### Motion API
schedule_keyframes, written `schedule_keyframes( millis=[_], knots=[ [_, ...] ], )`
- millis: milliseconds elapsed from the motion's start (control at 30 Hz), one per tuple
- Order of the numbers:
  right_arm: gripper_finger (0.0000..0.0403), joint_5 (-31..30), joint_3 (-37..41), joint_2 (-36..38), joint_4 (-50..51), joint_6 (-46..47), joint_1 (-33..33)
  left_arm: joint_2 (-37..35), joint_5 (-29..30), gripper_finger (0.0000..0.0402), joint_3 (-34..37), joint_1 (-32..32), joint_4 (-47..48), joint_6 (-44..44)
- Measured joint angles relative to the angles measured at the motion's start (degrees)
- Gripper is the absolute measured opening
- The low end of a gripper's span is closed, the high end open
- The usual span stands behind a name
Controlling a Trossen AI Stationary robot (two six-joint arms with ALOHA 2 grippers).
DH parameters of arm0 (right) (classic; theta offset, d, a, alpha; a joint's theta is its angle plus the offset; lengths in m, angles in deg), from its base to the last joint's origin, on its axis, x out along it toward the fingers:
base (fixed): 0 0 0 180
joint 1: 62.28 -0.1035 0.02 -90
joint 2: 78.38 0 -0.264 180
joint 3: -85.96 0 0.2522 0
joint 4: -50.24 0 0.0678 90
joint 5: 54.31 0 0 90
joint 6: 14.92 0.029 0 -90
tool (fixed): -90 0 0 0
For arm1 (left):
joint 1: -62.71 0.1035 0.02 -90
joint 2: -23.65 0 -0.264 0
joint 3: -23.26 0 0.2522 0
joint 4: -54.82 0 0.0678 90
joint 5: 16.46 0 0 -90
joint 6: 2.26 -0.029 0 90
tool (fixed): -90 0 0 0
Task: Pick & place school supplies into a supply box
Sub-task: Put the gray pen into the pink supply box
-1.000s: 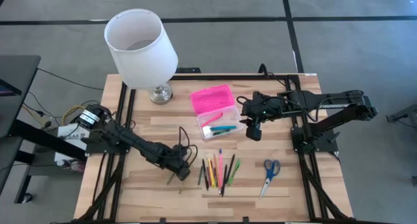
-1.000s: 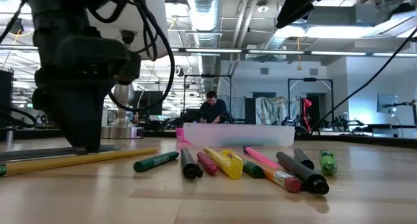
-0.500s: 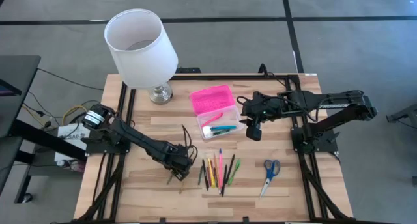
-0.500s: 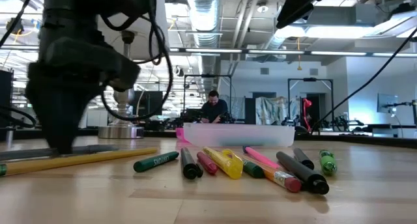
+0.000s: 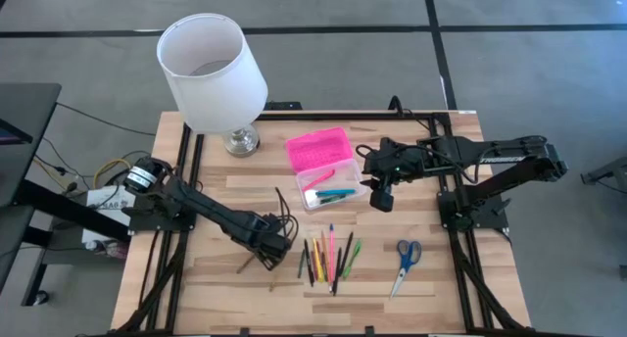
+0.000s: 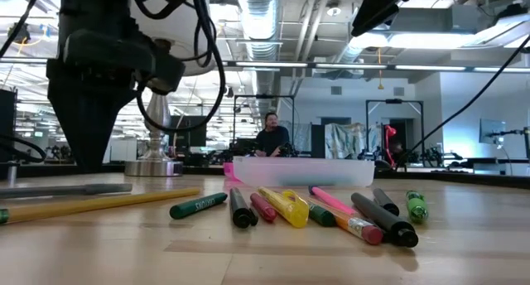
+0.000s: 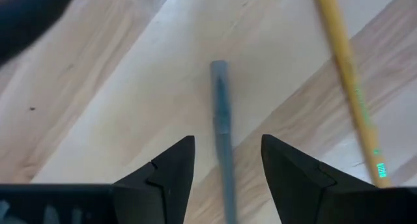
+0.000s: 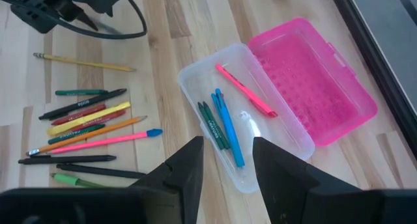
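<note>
My left gripper (image 5: pixel 266 245) hangs over the near left of the table, open, fingers pointing down. Its fingers stand either side of a grey pen (image 7: pixel 223 142) that lies flat on the wood and touch nothing. A yellow pencil (image 7: pixel 345 74) lies beside the pen. A bunch of pens and markers (image 5: pixel 328 254) and blue-handled scissors (image 5: pixel 405 259) lie near the front edge. The supply box lies open, pink lid (image 5: pixel 318 148) flat, clear base (image 5: pixel 333 188) holding pink, blue and green pens. My right gripper (image 8: pixel 228 165) hovers open by the box's right side.
A white lampshade on a metal foot (image 5: pixel 211 68) stands at the far left corner. Bare wood lies between the left gripper and the box. In the low view the markers (image 6: pixel 323 206) lie in front of the box (image 6: pixel 302 169). A person sits in the room behind.
My left gripper has risen a little off the tabletop and turned somewhat over the grey pen; the pen and the yellow pencil have stayed flat. The right arm has kept still.
</note>
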Motion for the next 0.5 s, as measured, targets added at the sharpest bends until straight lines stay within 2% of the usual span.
schedule_keyframes(
  millis=[167,333,500],
  knots=[
    [0.0127,0.0,0.0,0.0,0.1,0.4,-0.6,-0.2,0.1,0.0173,0.9,-0.8,-0.2,-1.6],
    [0.0127,0.0,0.0,0.0,0.6,0.2,-1.2,-0.2,-4.5,0.0173,6.3,-1.9,-9.4,-0.2],
    [0.0127,0.0,0.0,0.0,1.2,0.1,-1.1,-0.8,-3.7,0.0172,10.2,-3.1,-14.0,3.9]
  ],
)
